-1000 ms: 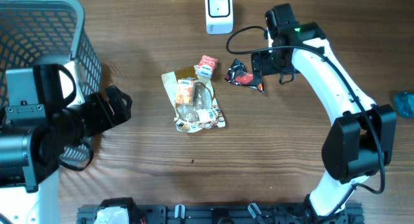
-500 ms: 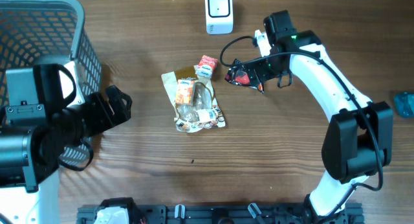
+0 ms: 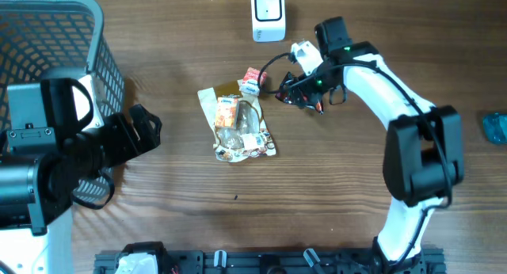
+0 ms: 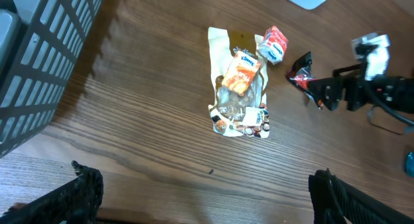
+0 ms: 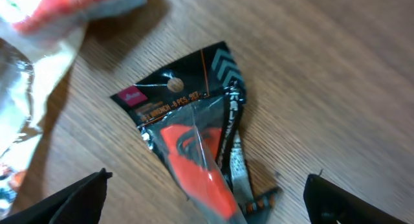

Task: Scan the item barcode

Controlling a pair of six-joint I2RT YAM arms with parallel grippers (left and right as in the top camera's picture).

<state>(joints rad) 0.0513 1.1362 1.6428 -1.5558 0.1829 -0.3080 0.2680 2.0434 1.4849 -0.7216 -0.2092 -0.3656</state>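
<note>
Black-and-red packet (image 5: 194, 146) lies flat on the table (image 3: 333, 218), far-centre, just right of the snack pile (image 3: 238, 123) and near-right of the white scanner (image 3: 268, 15). Your right gripper (image 5: 208, 198) hangs directly over it, jaws wide, nothing held. Step looks like the approach to grasp; next you need to descend, pinch an edge, and lift it toward the scanner. Label reads roughly "WRENCH 8 PCS. SET", blurry. Left gripper (image 4: 208, 191) sits by the basket (image 3: 95, 36), jaws wide, empty.

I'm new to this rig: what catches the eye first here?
The right gripper, open, is poised over a black-and-red packet right of centre. A pile of small packets lies mid-table, a white scanner stands at the far edge, and a grey basket fills the far-left corner.
</note>
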